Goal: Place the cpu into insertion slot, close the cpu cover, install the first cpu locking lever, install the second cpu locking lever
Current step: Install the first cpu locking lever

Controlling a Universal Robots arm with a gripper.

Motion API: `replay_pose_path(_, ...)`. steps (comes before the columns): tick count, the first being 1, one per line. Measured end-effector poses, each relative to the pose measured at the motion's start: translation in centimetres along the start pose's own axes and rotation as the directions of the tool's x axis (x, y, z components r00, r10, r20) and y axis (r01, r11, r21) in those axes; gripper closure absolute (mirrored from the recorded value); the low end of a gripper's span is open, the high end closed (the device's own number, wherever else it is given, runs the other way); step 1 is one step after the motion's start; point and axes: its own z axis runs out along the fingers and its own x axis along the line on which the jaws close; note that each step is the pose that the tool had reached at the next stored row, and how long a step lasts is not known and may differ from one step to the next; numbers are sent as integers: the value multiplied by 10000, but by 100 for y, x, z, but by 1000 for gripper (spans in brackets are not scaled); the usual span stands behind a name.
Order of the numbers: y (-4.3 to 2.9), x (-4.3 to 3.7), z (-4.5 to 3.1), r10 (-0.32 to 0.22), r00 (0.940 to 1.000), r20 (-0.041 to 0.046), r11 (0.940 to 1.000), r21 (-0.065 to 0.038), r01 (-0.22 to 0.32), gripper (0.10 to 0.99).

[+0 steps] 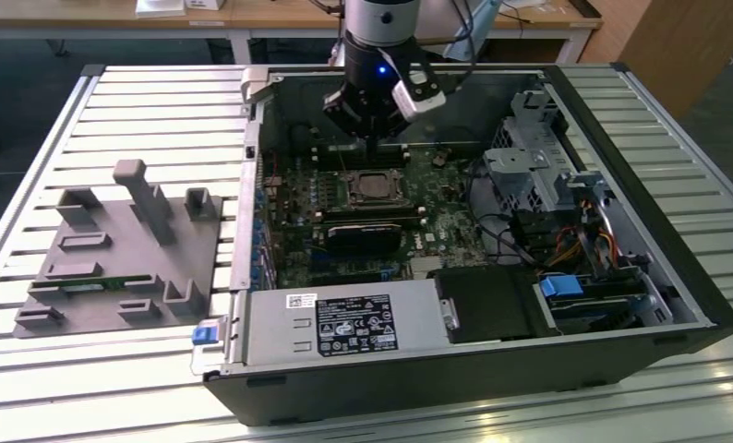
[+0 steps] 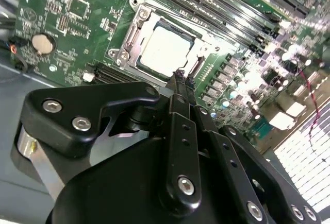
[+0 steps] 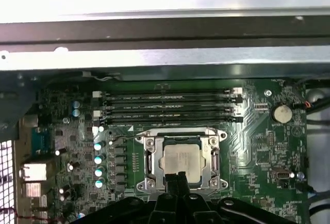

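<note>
The slatted metal table (image 1: 120, 101) carries an open computer case (image 1: 465, 378) lying on its side, with a grey moulded fixture (image 1: 108, 249) beside it at the exterior view's left. The green motherboard (image 1: 293, 221) lies flat on the case floor.

The gripper (image 1: 369, 148) hangs vertically over the board, at the far edge of the insertion slot (image 3: 149, 142). In both wrist views its two thin black fingers (image 2: 178, 87) are pressed together with nothing between them, and the tips (image 3: 175, 177) point at the socket edge. Contact with the socket cannot be determined.

The cpu cover (image 3: 212, 157) lies flat on the socket and frames the chip through its square cut-out.

The cpu (image 3: 180, 158) is seated in the insertion slot, lying flat with its pale metal top facing up out of the case. It is square and shows no distinct long axis. Its edges run parallel to the socket border and to the four long black memory slots (image 3: 167, 105) just beside the socket.
</note>
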Motion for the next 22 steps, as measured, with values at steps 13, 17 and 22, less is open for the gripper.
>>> replay_pose_path(13, -5, 170, 5, -836, 9965, -6, 9965, -6, 836, 980)
replay_pose_path(17, -6, 194, 4, -841, 9965, -7, 9965, -5, 841, 980)
replay_pose_path(22, -6, 205, 5, -844, 9964, -6, 9964, -5, 844, 980)
